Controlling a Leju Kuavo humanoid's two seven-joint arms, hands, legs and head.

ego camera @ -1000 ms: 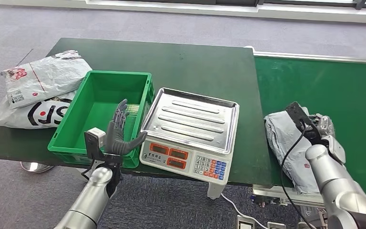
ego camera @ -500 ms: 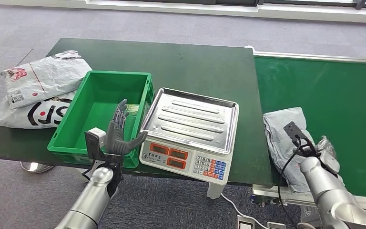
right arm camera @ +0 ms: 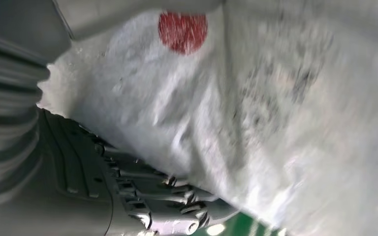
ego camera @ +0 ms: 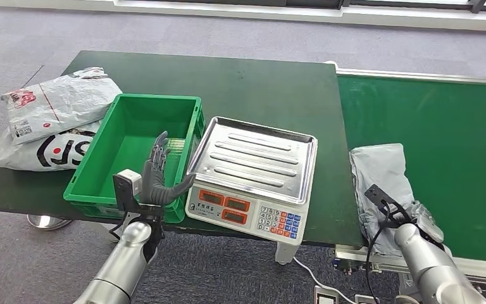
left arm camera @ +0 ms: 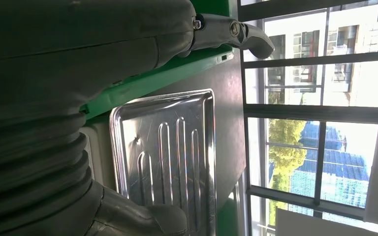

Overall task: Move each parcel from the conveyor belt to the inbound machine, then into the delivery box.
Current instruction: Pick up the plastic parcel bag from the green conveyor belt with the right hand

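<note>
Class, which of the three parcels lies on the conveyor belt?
The grey parcel at the right hand; the other two parcels lie beside the green box.

Grey carpet floor [ego camera: 240,31] runs round a dark green bench [ego camera: 259,88]. A pale strip [ego camera: 304,11] edges the floor along the far wall. Tall windows [left arm camera: 320,113] with dark frames let in bright daylight, showing trees and buildings outside.

Readable marks I can log:
- Lower bag [ego camera: 50,152], left of the bin [ego camera: 136,158]: large "SF" in black beside a red mark.
- Upper bag [ego camera: 57,101]: red logo and white label, print too small.
- Scale [ego camera: 253,174]: numbered keypad, digits illegible.
</note>
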